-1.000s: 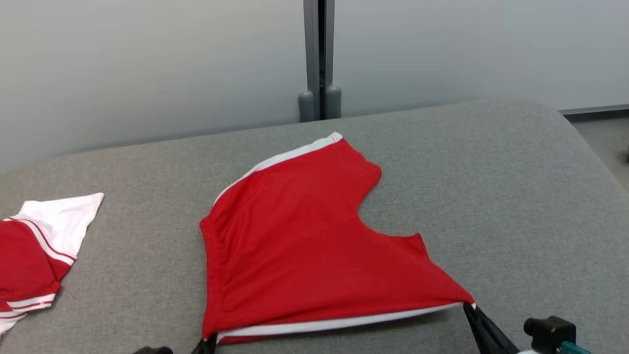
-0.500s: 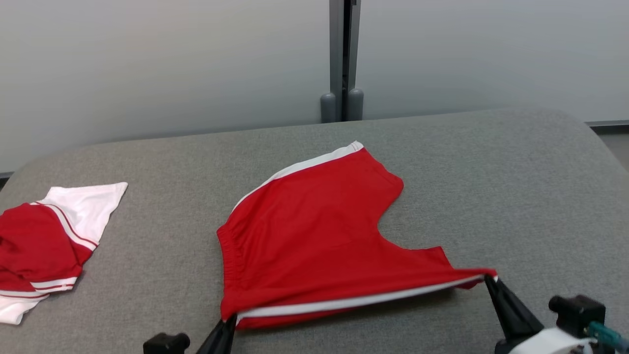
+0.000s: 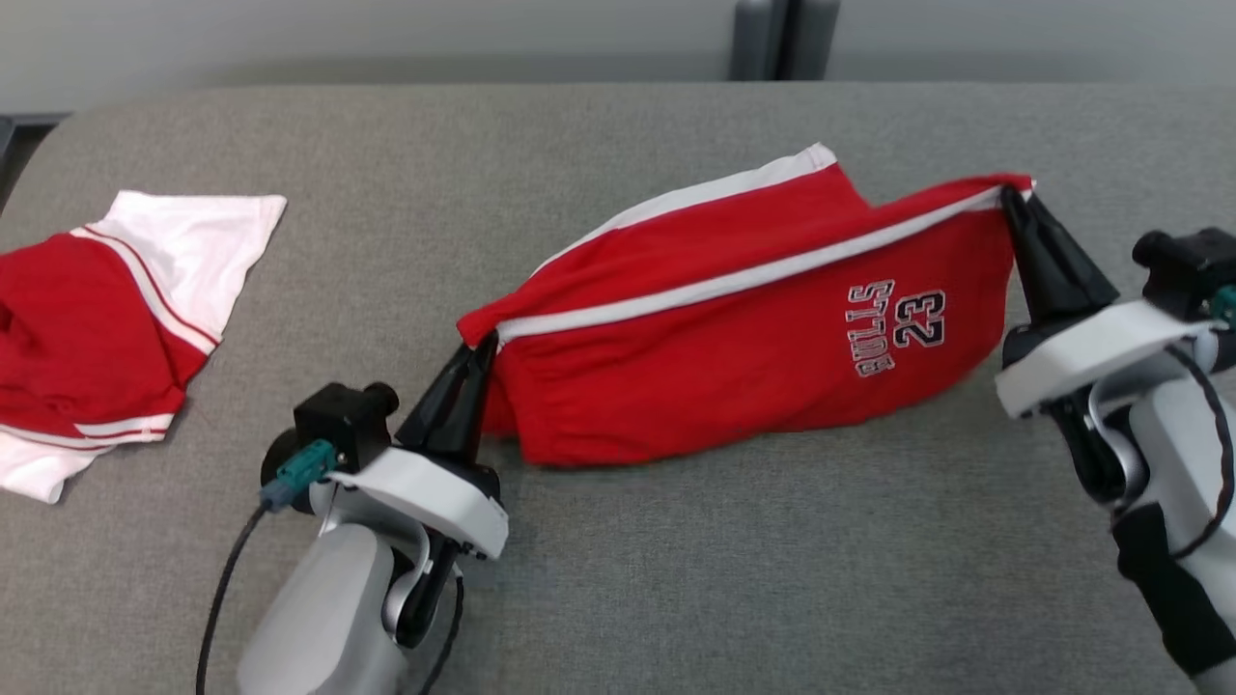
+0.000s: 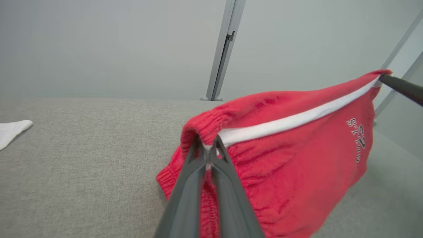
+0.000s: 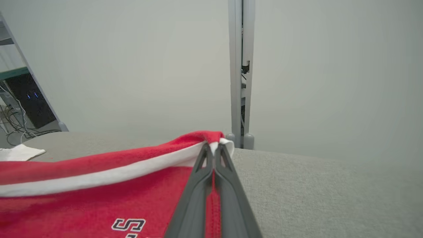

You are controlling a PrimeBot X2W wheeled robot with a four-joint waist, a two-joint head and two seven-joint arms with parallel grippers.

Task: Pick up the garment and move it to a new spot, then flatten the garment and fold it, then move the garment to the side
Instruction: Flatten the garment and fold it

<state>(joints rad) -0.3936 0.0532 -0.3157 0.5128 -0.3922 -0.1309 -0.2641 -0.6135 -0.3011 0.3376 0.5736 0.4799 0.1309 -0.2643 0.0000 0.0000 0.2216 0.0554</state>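
We work over a broad grey woven-fabric tabletop (image 3: 676,579) with rounded corners. It is backed by pale grey wall panels (image 5: 115,66) that meet at a grey metal upright post (image 5: 240,66). At the left edge of the right wrist view, a dark equipment rack with loose cables (image 5: 23,105) stands past the panel. A crumpled red-and-white jersey top (image 3: 106,319) lies at the table's left end, well apart from our work. The red fabric shorts with a white side stripe (image 3: 734,357) sit mid-table, held up along one striped edge and sagging to the cloth below. Our left gripper (image 3: 483,340) is pinched tight on the elastic waistband corner, and our right gripper (image 3: 1009,193) is clamped on the leg-hem corner. A second ago the shorts lay almost flat with a plain red face up, and we held the near edge low. Now that edge is raised and carried toward the far side, showing a face printed with "23". The head camera has also tipped down, so less wall shows.
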